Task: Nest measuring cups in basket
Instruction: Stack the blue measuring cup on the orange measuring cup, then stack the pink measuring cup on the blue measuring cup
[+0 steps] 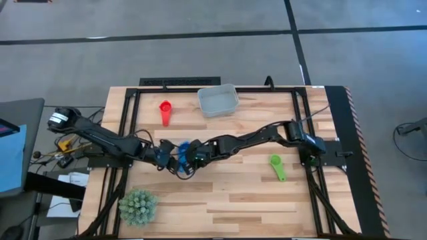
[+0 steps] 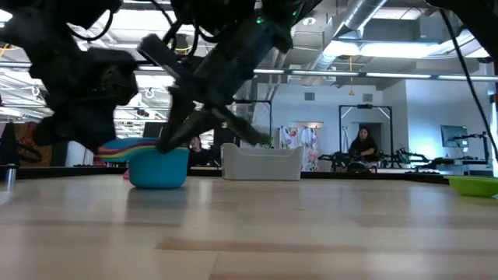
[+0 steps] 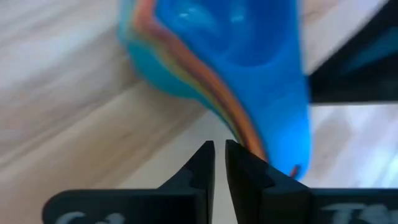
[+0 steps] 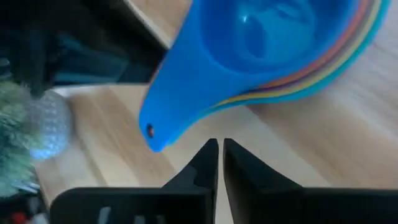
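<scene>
Nested stack of plastic measuring cups (image 1: 181,153), blue cup uppermost with orange, yellow and light blue rims showing beneath, sits at mid-table between both tools. Left tool (image 3: 219,163) narrow, nearly closed, empty, beside the stack's handle. Right tool (image 4: 220,160) likewise narrow, empty. Pale grey-blue translucent rectangular basket (image 1: 218,101) near far edge. Red cup (image 1: 165,111) lies beside the basket; green cup (image 1: 277,166) toward right edge.
</scene>
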`<state>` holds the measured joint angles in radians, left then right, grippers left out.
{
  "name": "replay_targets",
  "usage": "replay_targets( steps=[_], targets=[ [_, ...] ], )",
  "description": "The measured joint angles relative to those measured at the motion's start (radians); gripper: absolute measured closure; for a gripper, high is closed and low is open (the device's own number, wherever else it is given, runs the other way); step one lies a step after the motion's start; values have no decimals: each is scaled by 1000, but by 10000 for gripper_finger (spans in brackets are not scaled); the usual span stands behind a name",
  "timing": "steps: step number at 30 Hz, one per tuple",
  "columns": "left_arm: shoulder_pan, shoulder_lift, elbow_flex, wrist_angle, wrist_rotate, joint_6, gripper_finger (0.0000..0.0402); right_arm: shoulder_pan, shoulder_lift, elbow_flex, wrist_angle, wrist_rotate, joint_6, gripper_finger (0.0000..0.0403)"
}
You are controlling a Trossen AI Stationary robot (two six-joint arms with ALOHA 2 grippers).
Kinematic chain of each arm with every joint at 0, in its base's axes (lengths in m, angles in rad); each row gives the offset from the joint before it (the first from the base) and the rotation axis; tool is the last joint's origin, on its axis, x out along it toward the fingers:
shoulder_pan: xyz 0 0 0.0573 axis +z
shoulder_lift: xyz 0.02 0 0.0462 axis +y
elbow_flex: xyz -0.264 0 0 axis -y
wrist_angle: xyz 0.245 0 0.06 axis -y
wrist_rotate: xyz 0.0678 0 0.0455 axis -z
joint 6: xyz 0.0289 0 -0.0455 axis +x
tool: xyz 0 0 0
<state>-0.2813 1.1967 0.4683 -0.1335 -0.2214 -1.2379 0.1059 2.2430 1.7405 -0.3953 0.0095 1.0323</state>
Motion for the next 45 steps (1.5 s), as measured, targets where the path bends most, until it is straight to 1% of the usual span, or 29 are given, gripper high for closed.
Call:
replay_targets(
  steps=[4,8,10,12,15,21,25,28,30,33,34,36,39,41,43,45],
  targets=[
    [0,39,1,93,11,6,379,-1,-6,0,-26,-9,11,370],
    [-1,43,1,100,17,-3,379,1,-34,1,-120,2,14,381],
    [-1,38,0,93,15,-4,379,2,-64,-2,-209,21,9,383],
    [-1,33,0,106,14,-6,379,5,-86,0,-240,34,4,382],
    [-1,28,1,122,-1,-13,379,5,-134,-2,-332,58,-20,369],
    [-1,33,1,161,-54,-14,379,-6,-255,-1,-373,115,-124,331],
    [-1,33,1,178,-102,-20,379,-33,-358,-1,-395,138,-238,307],
    [0,33,1,167,-105,-31,379,-64,-444,0,-431,171,-315,292],
    [0,33,1,165,-105,-42,379,-88,-503,-1,-489,192,-363,282],
    [0,29,1,131,-95,-65,379,-119,-590,-17,-547,252,-424,271],
    [0,28,1,124,-89,-69,379,-128,-618,-35,-571,265,-434,267],
    [2,13,1,91,-81,-81,379,-144,-685,-108,-563,270,-437,263],
    [2,-9,2,51,-82,-109,379,-158,-801,-283,-493,274,-422,263],
    [2,-27,2,43,-86,-118,379,-170,-887,-425,-398,233,-378,265],
    [2,-57,2,19,-101,-128,379,-175,-967,-558,-278,164,-344,269],
    [4,-77,11,-1,-116,-129,379,-172,-1041,-667,-172,118,-304,274]
  ],
)
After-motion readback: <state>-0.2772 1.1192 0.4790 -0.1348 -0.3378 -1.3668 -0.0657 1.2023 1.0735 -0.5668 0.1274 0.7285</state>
